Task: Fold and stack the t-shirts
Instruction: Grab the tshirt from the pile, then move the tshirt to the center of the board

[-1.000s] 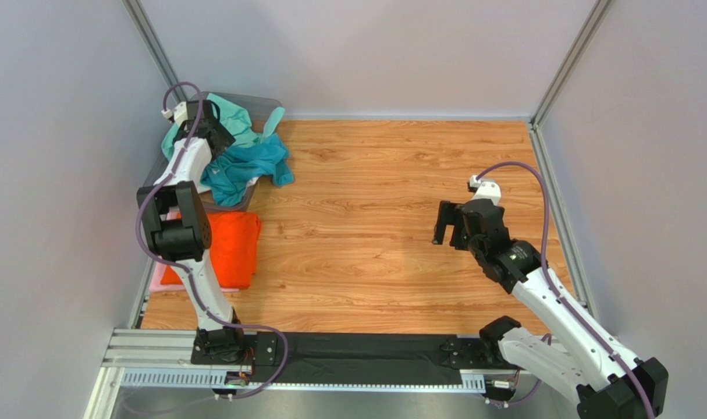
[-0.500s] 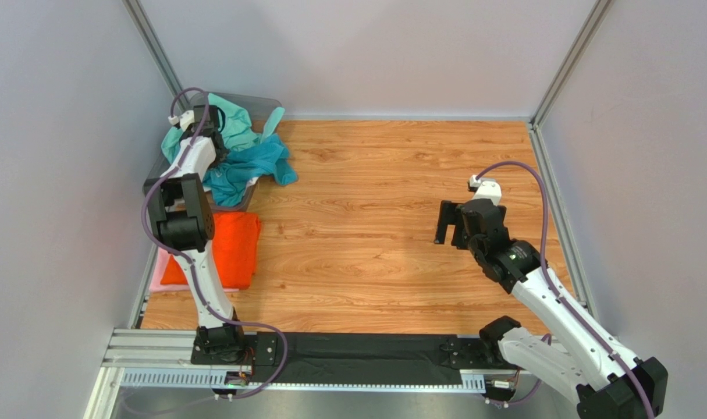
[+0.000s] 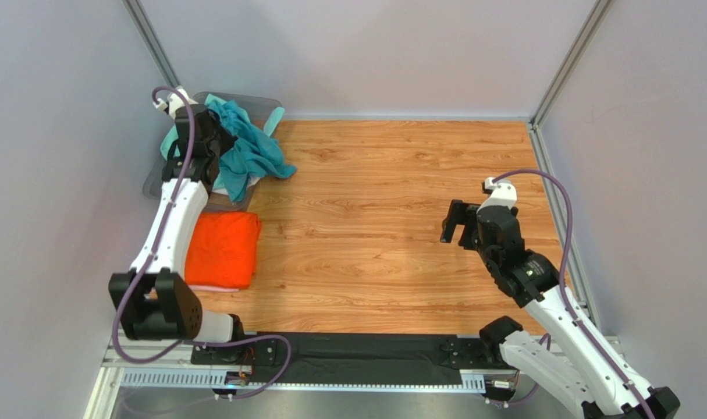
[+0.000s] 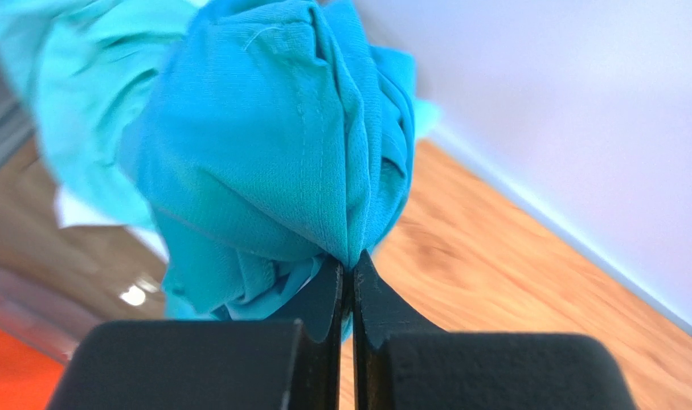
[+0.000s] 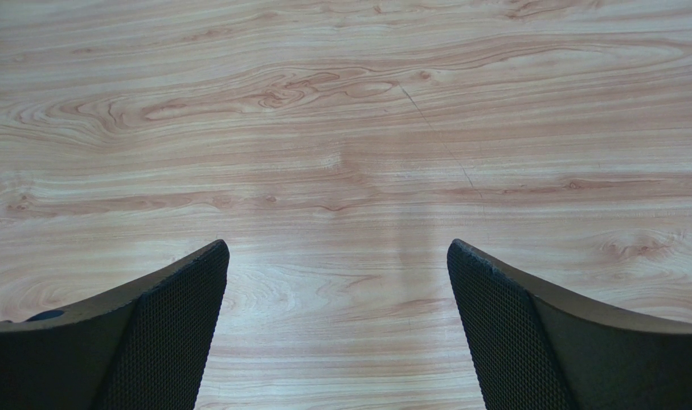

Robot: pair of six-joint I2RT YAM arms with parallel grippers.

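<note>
Early yet. Grips teal-blue t-shirt [image 4: 272, 154] above grey bin [image 3: 253, 99] at upper left, left gripper [image 4: 351, 272] clamped shut on it; holds right gripper [image 5: 336, 256] spread wide, empty. Seemingly folded: orange t-shirt [image 3: 224, 249], left edge.

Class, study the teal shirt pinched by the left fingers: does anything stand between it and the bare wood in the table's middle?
Nothing visible does. The teal t-shirt hangs from the shut left fingers across the bin rim; the table beyond is bare wood. The folded orange t-shirt lies nearer the arms, aside.
</note>
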